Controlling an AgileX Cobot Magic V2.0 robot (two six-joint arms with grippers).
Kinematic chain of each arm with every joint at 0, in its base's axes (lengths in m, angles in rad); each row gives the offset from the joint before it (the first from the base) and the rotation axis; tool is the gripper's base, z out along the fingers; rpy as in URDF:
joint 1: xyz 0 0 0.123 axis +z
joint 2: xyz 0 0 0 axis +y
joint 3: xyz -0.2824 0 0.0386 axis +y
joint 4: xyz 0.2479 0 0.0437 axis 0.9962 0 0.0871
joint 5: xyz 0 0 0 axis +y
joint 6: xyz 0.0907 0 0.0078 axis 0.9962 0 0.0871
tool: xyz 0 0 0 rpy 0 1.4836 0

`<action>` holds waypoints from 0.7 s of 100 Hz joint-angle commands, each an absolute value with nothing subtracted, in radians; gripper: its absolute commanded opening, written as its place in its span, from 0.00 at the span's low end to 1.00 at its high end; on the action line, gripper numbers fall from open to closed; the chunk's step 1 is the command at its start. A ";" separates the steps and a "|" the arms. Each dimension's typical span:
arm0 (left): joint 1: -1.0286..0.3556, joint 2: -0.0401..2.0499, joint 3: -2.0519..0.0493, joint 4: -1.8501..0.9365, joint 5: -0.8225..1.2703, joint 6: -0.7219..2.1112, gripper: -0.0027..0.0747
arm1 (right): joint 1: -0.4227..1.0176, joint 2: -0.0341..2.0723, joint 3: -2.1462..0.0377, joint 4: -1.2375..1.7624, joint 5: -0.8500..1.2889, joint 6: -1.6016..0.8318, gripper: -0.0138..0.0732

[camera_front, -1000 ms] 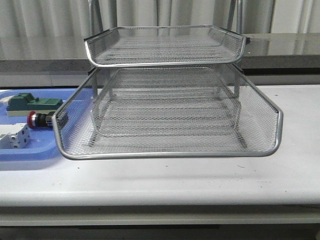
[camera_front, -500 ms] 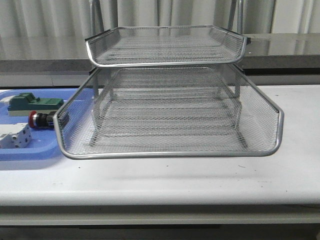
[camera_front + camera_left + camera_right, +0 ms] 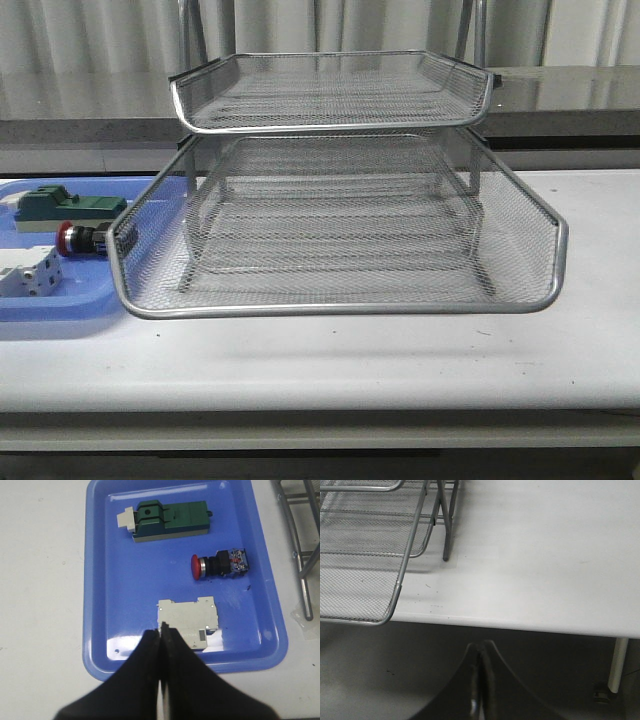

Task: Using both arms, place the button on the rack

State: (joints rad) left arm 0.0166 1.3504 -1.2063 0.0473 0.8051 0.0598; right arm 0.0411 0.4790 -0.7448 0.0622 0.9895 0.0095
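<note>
Two sets of fingers are sitting pressed together right now, and neither is holding anything. From the left wrist camera I am seeing the left gripper (image 3: pixel 161 630) with its fingers meeting in a thin seam, hovering over the near edge of the blue tray (image 3: pixel 102 540) and just above the white terminal block (image 3: pixel 189 624). From the right wrist camera I am seeing the right gripper (image 3: pixel 479 652) equally closed, hanging off the front edge of the worktop (image 3: pixel 545 555), well apart from any part.

Nothing on the tray is being touched. Over the last second the front view is holding steady: the tray, its parts and the rack are staying put in frame, so I am reading that as no part being moved. For the task, that means I am at the very start, with the pick not yet begun.

Moving outward, the button (image 3: pixel 218 564) is lying on its side beyond the white block, red head pointing away from the rack. Past it, the green block (image 3: pixel 167 521) is resting near the tray's far end.

Farthest out, the rack (image 3: pixel 340 300) is standing beside the tray, its tiers bare and waiting.
</note>
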 commanded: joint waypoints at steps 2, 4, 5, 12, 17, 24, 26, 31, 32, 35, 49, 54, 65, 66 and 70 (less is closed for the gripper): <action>0.018 1.366 -1.280 0.037 0.794 0.091 0.05 | 0.034 0.485 -0.780 0.059 0.929 0.009 0.08; 0.018 1.371 -1.285 0.036 0.796 0.096 0.07 | 0.034 0.485 -0.780 0.059 0.929 0.009 0.08; 0.018 1.372 -1.287 0.034 0.800 0.103 0.08 | 0.034 0.485 -0.780 0.059 0.929 0.009 0.08; 0.018 1.376 -1.292 0.022 0.802 0.154 0.25 | 0.034 0.485 -0.780 0.059 0.929 0.009 0.08; 0.018 1.376 -1.292 0.020 0.804 0.176 0.37 | 0.034 0.485 -0.780 0.059 0.929 0.009 0.08; 0.018 1.376 -1.292 0.020 0.806 0.185 0.59 | 0.034 0.485 -0.780 0.059 0.929 0.009 0.08; 0.018 1.376 -1.292 0.020 0.806 0.185 0.66 | 0.034 0.485 -0.780 0.059 0.929 0.009 0.08; 0.018 1.376 -1.292 0.020 0.806 0.185 0.77 | 0.034 0.485 -0.780 0.059 0.929 0.009 0.08; 0.018 1.376 -1.292 0.020 0.806 0.185 0.80 | 0.034 0.485 -0.780 0.059 0.929 0.009 0.08; 0.018 1.376 -1.292 0.020 0.804 0.185 0.83 | 0.034 0.485 -0.780 0.059 0.929 0.009 0.08; 0.018 1.376 -1.292 0.018 0.801 0.185 0.86 | 0.034 0.485 -0.780 0.059 0.929 0.009 0.08; 0.018 1.376 -1.292 0.008 0.801 0.185 0.86 | 0.034 0.485 -0.780 0.059 0.929 0.009 0.08; 0.018 1.376 -1.292 -0.006 0.803 0.185 0.86 | 0.034 0.485 -0.780 0.059 0.929 0.009 0.08; 0.018 1.376 -1.292 -0.006 0.803 0.187 0.86 | 0.034 0.485 -0.780 0.059 0.929 0.009 0.08; 0.018 1.376 -1.292 -0.006 0.797 0.194 0.86 | 0.034 0.485 -0.780 0.059 0.929 0.009 0.08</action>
State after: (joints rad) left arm 0.0166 1.4055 -1.2553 0.0101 0.8485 0.1879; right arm 0.0411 0.4790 -0.7448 0.0622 0.9895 0.0112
